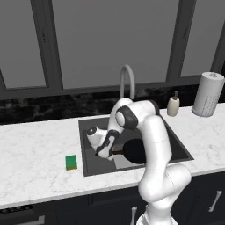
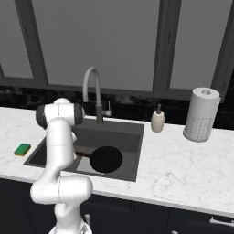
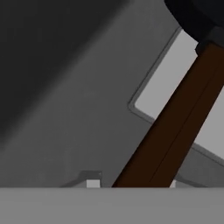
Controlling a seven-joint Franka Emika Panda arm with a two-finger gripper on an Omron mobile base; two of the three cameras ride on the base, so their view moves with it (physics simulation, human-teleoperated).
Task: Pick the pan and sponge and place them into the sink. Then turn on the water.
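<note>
The black pan [image 1: 135, 150] lies flat on the floor of the dark grey sink [image 1: 91, 161], its brown handle [image 3: 175, 127] pointing left. My gripper [image 1: 100, 153] hangs low inside the basin at the handle's end. In the hand view the handle runs between my gripper [image 3: 132, 183] tips, with a small gap beside the left tip, so the jaws stand slightly open around it. The green and yellow sponge [image 1: 71, 162] rests on the counter just left of the sink. The pan [image 2: 106, 159], sponge [image 2: 22, 149] and sink [image 2: 119, 136] also show from the right. The faucet [image 1: 127, 79] arches behind the basin, no water running.
A soap bottle [image 1: 173, 105] and a paper towel roll [image 1: 207, 94] stand on the white marble counter right of the sink. A dark backsplash and windows rise behind the faucet [image 2: 91, 80]. A lighter grey patch [image 3: 175, 74] marks the sink floor under the handle.
</note>
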